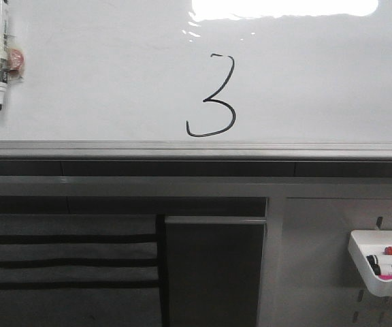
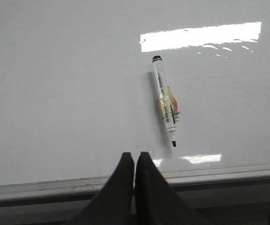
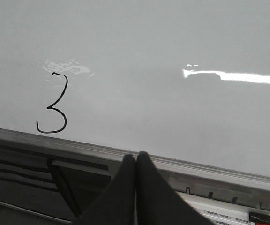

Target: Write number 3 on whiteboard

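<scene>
As the number 3 [image 1: 213,97] already stands on the whiteboard [image 1: 101,82], writing seems finished; uncapped marker [image 1: 1,58] parked upper left; left gripper [image 2: 134,157] and right gripper [image 3: 135,157] closed, empty; probably only retreat left.

The whiteboard [image 1: 101,82] carries the number 3 [image 1: 213,97] (black ink) and a marker [image 1: 1,58] stuck at its left

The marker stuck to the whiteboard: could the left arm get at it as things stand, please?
Probably yes. In the left wrist view the marker sits uncapped on the whiteboard, with bare board between it and the left gripper. The jaws are shut, though, and would need to open first.
</scene>
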